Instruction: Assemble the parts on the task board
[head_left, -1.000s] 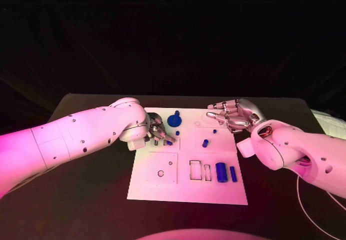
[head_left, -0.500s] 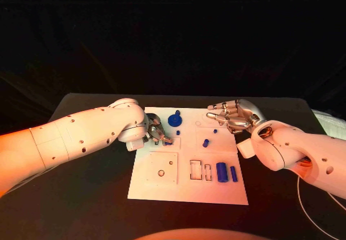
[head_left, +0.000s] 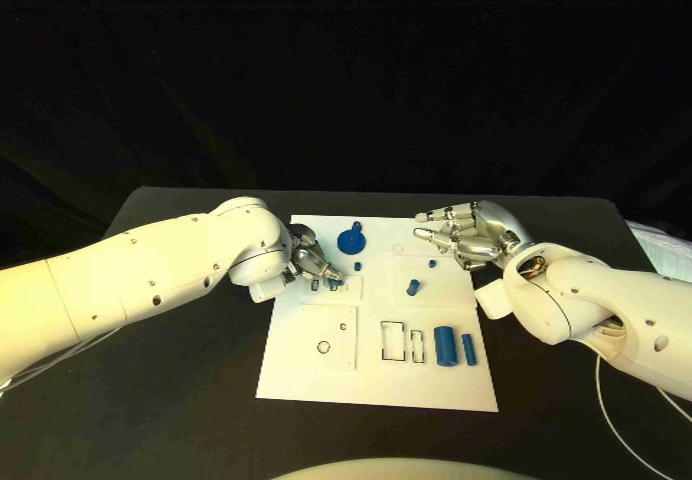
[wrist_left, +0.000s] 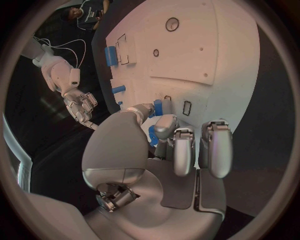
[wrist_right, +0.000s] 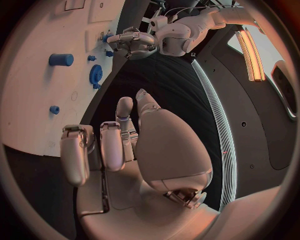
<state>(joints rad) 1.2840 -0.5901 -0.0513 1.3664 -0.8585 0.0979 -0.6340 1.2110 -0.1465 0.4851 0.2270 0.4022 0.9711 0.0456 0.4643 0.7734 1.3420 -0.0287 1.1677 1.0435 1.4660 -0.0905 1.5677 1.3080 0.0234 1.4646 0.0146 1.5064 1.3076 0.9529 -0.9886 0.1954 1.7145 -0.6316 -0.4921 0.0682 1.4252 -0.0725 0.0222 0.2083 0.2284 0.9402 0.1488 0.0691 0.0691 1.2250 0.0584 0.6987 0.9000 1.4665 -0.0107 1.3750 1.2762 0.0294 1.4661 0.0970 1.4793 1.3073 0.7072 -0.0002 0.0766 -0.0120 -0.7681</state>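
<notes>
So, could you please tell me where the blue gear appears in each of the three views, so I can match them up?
Head view: the blue gear sits at the task board's far edge, between the two robot hands.
Left wrist view: I cannot make it out.
Right wrist view: it lies edge-on at the board's rim.
Shared landmark: the left robot hand, close beside the gear in both.

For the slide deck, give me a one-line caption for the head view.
Left hand pinches a small blue part at the task board; right hand hovers, holding nothing.
</notes>
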